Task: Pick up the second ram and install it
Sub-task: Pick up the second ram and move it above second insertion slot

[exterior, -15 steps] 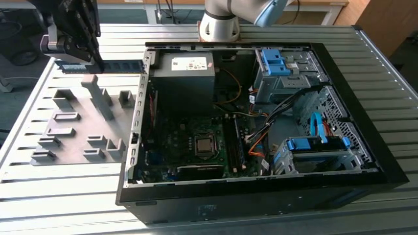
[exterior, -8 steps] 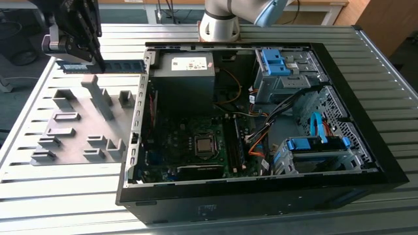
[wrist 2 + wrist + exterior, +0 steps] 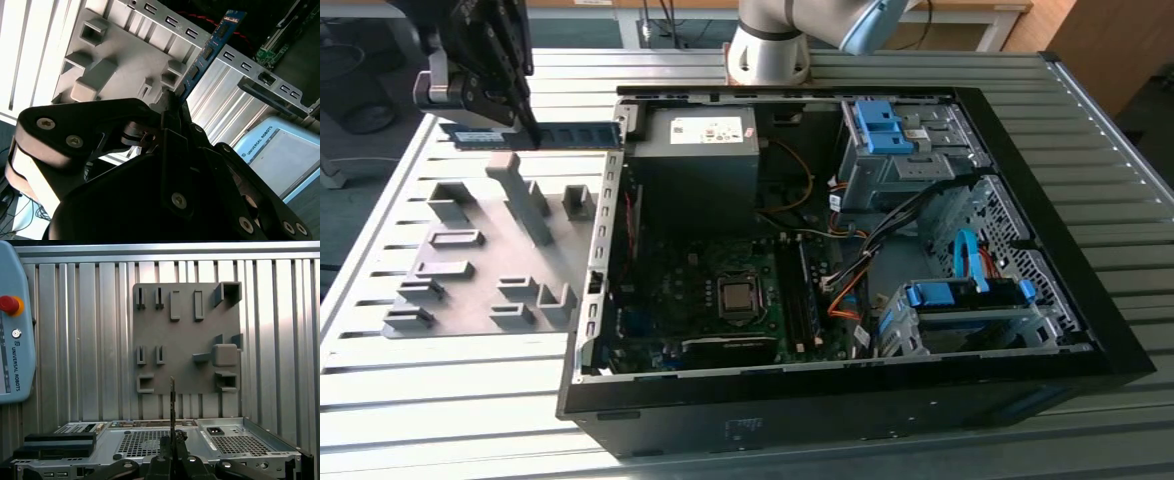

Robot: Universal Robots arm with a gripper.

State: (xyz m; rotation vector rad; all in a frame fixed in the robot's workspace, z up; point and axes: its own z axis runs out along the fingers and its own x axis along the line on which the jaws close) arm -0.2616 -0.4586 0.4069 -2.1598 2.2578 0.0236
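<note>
Exterior view: gripper (image 3: 518, 128) hangs over the table's (image 3: 1121, 200) far corner on the exterior view's left, jaws clenched on the ram (image 3: 574, 134). Ram held level above the far edge of the tray (image 3: 480, 280), one end just beside the open case (image 3: 854, 420).
Second wrist view: ram juts out from the jaws, tray and case wall behind it.
First wrist view: ram seen edge-on, rising from the jaws. Tray beyond it. Pendant (image 3: 12, 340) lies on the table.

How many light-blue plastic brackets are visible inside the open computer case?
2. One bracket is at the far end of the case, near the arm's base; the other bracket is at its near end, toward the exterior view's right. Others may be hidden.
</note>
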